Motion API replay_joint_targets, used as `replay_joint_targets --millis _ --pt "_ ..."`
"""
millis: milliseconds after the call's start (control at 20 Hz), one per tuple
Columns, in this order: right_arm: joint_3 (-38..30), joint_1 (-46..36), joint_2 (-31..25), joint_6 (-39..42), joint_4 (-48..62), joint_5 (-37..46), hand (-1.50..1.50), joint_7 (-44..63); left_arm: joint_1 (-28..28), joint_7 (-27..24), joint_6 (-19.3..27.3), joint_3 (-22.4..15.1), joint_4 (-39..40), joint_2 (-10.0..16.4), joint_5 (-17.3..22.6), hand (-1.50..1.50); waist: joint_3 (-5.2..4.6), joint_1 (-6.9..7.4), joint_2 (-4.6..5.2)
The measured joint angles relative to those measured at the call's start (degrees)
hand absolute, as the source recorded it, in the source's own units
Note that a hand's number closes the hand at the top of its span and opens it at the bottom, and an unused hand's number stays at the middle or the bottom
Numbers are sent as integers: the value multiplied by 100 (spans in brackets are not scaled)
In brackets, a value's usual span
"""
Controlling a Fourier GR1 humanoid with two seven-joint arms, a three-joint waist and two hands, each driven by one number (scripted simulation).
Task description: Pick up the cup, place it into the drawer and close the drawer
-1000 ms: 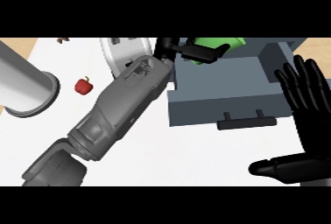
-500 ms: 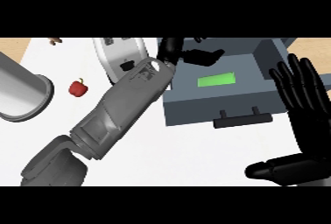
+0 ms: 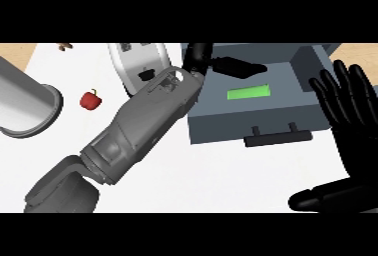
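Cup (image 3: 249, 93), light and rigid by its look, lies in the drawer (image 3: 221, 122) just below my left hand (image 3: 229, 65), fingers apart. I'd push the handle (image 3: 284, 137) next.

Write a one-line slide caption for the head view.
Green cup lies inside the open drawer, left robot hand at its far edge; right robot hand rests open at right.

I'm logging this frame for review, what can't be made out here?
Head view:
White object: partly hidden behind the left forearm.
Cup in the drawer: only a green patch shows, shape unclear.
Brown item at the top edge: too small to name.
Grey cylinder: cut by the left edge.
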Motion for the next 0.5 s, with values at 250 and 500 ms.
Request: replay_joint_targets --millis 250,500 --pt "-126 87 -59 63 -92 -263 -150 117 13 -315 -192 246 -319 0 359 -150 -4 215 -60" --pt "-276 258 -272 319 -226 -468 150 143 272 -324 -345 520 -691 79 445 -150 -6 459 -122"
